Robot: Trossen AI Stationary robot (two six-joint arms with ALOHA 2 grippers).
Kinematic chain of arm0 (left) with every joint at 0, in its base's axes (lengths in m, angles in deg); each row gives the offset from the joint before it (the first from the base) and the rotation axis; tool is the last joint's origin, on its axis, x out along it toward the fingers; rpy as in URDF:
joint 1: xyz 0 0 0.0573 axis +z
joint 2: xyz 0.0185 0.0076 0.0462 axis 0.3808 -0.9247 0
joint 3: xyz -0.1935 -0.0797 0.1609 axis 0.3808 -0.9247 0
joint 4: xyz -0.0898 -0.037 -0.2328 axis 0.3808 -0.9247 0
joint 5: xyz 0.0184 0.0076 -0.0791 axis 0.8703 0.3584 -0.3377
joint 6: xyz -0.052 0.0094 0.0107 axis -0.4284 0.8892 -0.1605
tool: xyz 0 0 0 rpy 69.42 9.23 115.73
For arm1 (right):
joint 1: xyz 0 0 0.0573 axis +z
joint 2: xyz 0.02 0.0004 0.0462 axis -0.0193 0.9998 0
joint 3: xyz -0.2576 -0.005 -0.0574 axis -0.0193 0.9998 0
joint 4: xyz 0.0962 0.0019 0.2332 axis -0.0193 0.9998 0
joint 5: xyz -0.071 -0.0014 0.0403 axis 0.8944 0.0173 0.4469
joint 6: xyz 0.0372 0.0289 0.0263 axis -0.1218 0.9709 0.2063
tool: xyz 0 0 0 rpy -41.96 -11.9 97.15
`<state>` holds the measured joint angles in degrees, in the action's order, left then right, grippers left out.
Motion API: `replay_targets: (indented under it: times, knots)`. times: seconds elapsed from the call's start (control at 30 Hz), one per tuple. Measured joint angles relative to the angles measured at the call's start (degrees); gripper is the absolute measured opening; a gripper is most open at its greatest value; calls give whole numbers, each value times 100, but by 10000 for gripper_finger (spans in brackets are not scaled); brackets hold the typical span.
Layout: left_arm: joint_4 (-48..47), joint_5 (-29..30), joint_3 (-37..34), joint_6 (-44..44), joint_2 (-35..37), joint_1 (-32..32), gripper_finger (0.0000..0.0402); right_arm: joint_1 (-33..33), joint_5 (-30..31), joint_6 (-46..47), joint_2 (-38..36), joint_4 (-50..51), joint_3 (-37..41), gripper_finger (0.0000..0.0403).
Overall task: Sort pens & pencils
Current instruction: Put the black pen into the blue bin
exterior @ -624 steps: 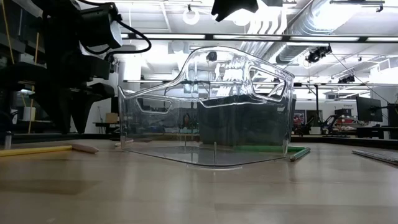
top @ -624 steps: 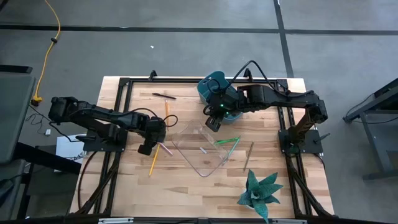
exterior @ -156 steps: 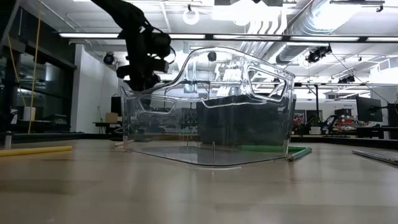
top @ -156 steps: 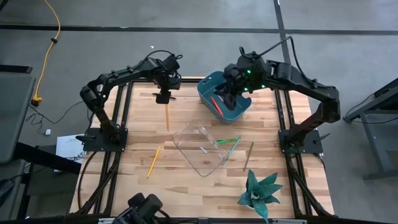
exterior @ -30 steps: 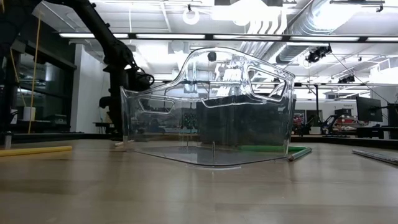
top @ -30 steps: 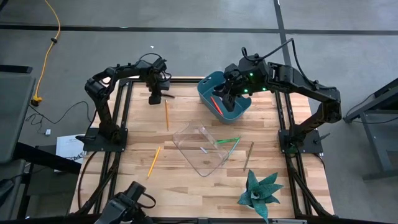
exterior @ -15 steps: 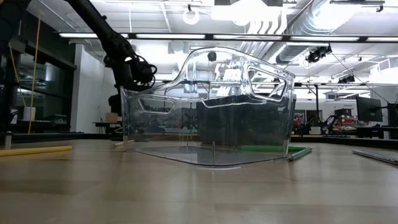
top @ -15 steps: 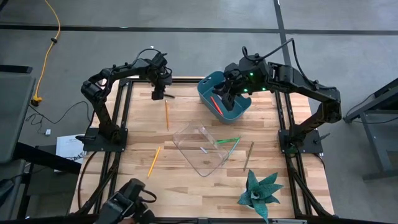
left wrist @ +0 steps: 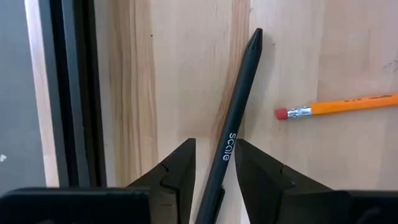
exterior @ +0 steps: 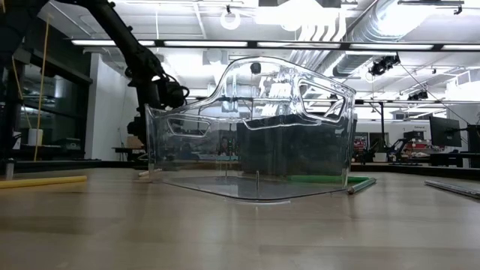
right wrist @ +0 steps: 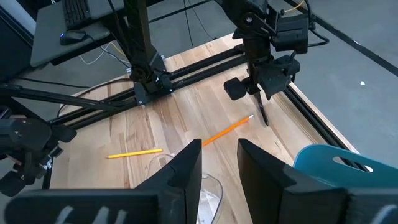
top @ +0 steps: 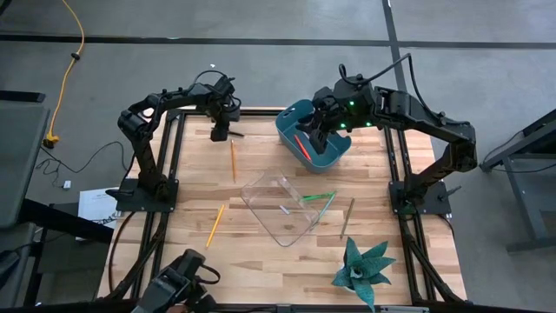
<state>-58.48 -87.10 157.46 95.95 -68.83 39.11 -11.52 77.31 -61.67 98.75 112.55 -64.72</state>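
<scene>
Pen (left wrist: 233,134): slim, matte black, pointed tip, white lettering on barrel. Left pincer (left wrist: 214,163) is parted over it near the worktop's (top: 261,252) back edge, beside a yellow pencil's (left wrist: 339,106) eraser end. Right pincer (right wrist: 219,163), fingers spread and empty, hangs over the teal bin (top: 295,117).

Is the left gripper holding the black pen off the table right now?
No: in the left wrist view the left gripper is parted over the black pen, which lies on the table.

Left gripper (left wrist: 214,163) points downward, fingers parted over a thin object. Right gripper (right wrist: 219,158) hangs raised, fingers parted, nothing between.
</scene>
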Motion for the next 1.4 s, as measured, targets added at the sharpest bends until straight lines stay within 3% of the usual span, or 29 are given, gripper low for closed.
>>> replay_targets:
  times: [0.43,0.93,1.4]
  knots:
    - [-47,-166,0,138,-11,0,99,0,0,55,0,-1,0,94]
    - [-173,-103,4,94,-260,0,47,0,0,51,0,2,0,94]
    - [-309,-96,20,-49,-431,0,44,0,0,-7,0,4,0,94]
